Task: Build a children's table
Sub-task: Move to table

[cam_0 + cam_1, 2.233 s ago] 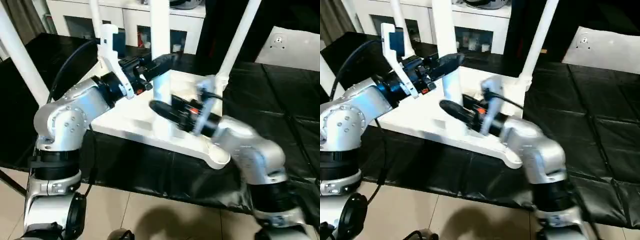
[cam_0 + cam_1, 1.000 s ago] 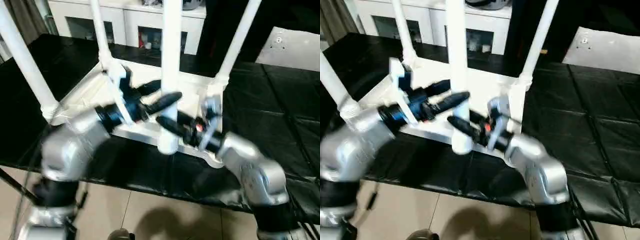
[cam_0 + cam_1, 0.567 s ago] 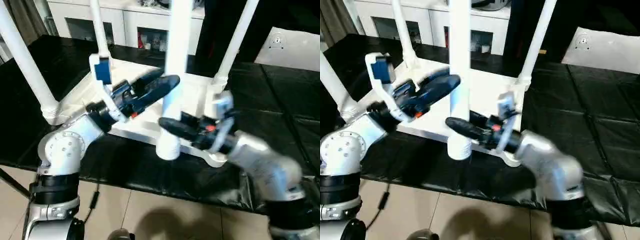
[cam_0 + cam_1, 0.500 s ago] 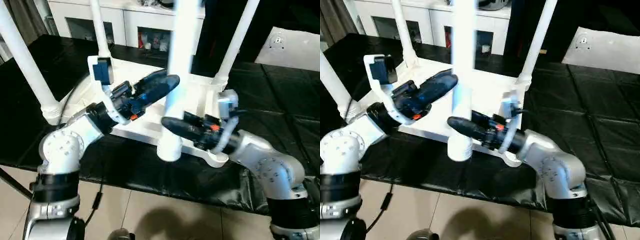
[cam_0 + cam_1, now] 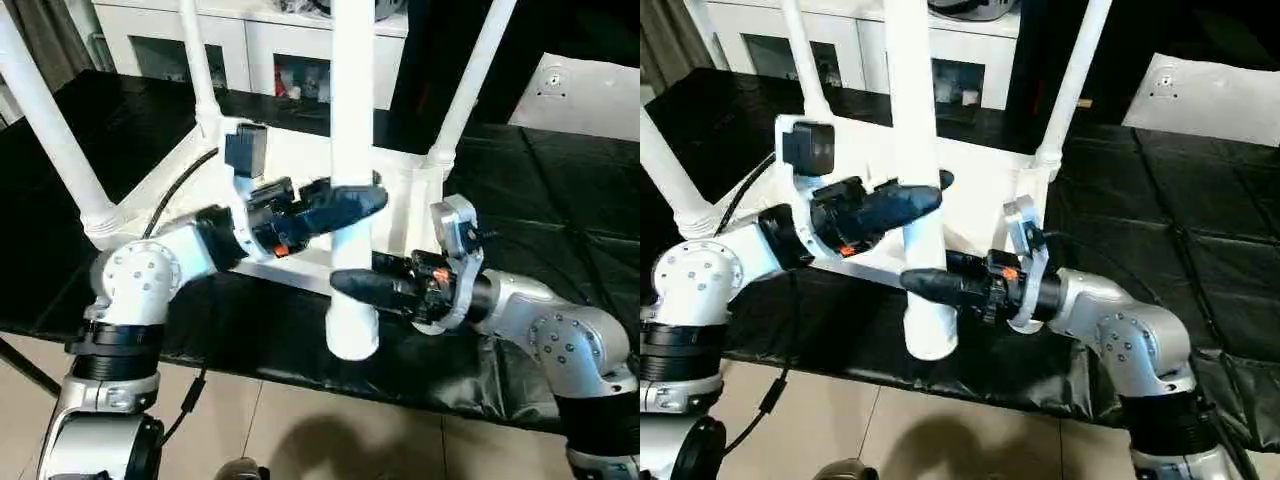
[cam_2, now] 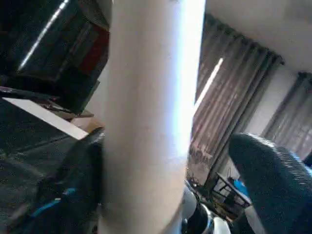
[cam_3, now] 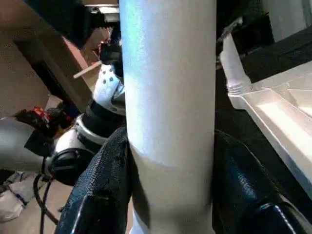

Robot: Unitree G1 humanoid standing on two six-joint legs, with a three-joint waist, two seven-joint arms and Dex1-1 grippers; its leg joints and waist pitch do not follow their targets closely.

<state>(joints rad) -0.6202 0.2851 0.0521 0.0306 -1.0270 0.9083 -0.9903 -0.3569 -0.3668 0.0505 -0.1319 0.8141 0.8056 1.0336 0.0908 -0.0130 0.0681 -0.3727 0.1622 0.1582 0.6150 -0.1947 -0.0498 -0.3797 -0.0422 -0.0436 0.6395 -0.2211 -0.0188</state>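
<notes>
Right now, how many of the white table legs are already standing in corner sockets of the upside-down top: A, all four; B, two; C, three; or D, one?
C: three legs rise from corners of the table top, while the fourth leg is clamped in the right gripper, its lower end in front of the top's near edge, seated in no socket.

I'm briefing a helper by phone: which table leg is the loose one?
Find the upturned white table top on the black-covered bench. Three legs stand in its corner sockets. The loose leg hangs upright off the near edge, its wide end free below, with the right gripper shut on it and the left gripper open around it.
</notes>
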